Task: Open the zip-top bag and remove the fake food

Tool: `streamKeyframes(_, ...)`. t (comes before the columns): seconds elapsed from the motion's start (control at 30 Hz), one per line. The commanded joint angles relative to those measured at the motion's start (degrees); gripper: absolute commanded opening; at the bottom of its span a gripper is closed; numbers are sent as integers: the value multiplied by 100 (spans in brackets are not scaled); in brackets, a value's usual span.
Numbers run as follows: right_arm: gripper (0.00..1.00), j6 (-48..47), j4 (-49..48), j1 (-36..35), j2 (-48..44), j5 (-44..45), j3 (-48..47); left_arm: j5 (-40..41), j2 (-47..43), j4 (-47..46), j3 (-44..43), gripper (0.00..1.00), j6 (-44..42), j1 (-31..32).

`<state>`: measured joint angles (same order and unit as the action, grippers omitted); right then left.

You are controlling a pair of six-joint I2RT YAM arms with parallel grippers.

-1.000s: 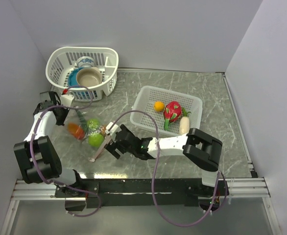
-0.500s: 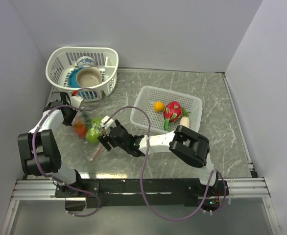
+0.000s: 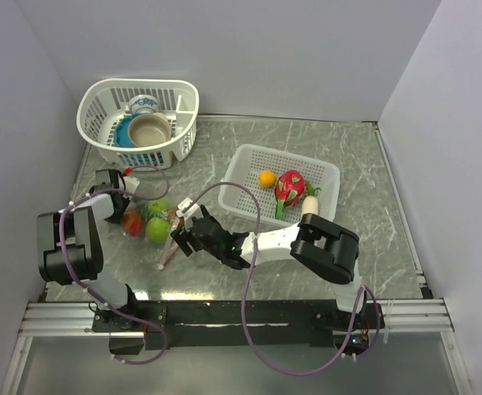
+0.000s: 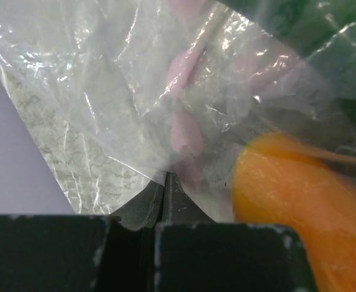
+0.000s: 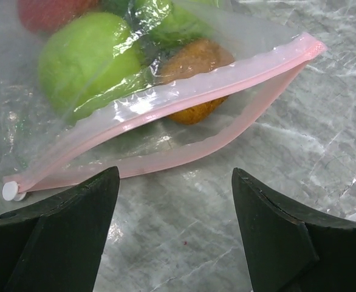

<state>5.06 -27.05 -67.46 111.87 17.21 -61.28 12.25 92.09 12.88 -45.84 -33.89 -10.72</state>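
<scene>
The zip-top bag [image 3: 146,220] lies on the table's left side, its pink zipper strip [image 5: 166,103] parted into an open mouth. Fake food shows inside it: a green fruit [image 5: 87,61], an orange-brown piece [image 5: 193,73] and a red one [image 5: 44,12]. My left gripper [image 3: 126,204] is shut on the bag's far plastic [image 4: 166,176], beside an orange piece [image 4: 299,194]. Just in front of the bag's mouth, my right gripper [image 5: 175,176] stands open with only bare table between its fingers. A dragon fruit [image 3: 290,188], an orange [image 3: 266,178] and a white oblong [image 3: 309,210] lie in the white rectangular basket [image 3: 290,156].
A round white basket [image 3: 183,123] with bowls and a cup stands at the back left. Grey walls close in the left, back and right sides. The rectangular basket sits right of the bag.
The left arm has lowered towards the table, still pinching the bag. My right gripper has stayed at the zipper end and its jaws have narrowed a little.
</scene>
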Motion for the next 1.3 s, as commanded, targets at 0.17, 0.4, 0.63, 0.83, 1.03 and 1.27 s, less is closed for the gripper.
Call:
streamKeyframes(0.17,81,-93,-345,-267,299,116,-806,208,-200,-41,67,1,347,369)
streamKeyframes(0.4,81,-23,-407,-329,590,-113,-1114,50,-394,469,-12,1,673,668)
streamKeyframes(0.63,84,21,-494,-329,783,-473,-1308,5,-368,531,49,1,699,712)
streamKeyframes(0.83,90,-110,-460,-320,1081,-815,-1684,-179,-368,663,14,1,691,764)
streamKeyframes(1.03,99,-208,208,-311,1574,-948,-2406,-170,-411,785,-65,1,664,861)
streamKeyframes(1.27,87,21,24,-285,1258,-974,-1678,-13,-500,724,-30,1,541,870)
